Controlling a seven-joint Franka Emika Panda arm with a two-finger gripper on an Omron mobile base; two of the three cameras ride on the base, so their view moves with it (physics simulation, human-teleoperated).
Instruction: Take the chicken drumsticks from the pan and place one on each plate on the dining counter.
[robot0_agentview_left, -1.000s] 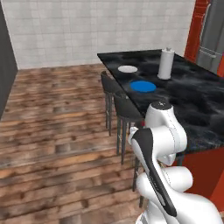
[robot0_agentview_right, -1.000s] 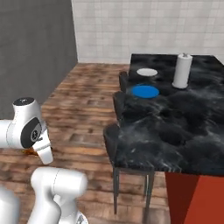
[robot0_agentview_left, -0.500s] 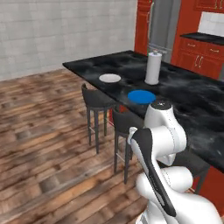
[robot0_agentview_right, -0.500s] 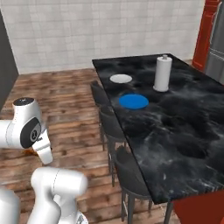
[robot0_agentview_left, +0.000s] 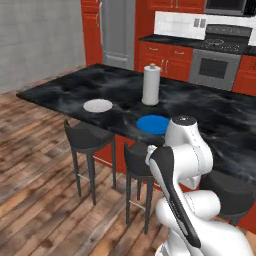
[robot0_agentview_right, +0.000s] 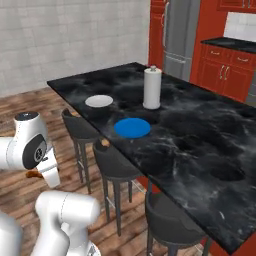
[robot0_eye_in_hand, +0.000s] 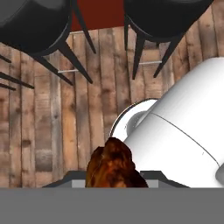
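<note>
Wood floor below seemingly jaw-held drumstick

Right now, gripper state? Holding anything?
Gripper: shut on a drumstick, held low over the wood floor.

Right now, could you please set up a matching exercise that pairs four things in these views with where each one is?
Things:
1. white plate
2. blue plate
3. paper towel roll
4. chicken drumstick

Places:
A. held in the claw, low over the wooden floor
B. standing upright on the dining counter, behind the two plates
C. flat on the counter, near its edge above the stools and closest to the robot
D. flat on the counter, toward its far end from the robot

Pairs: 1-D, 2-C, 3-B, 4-A
</note>
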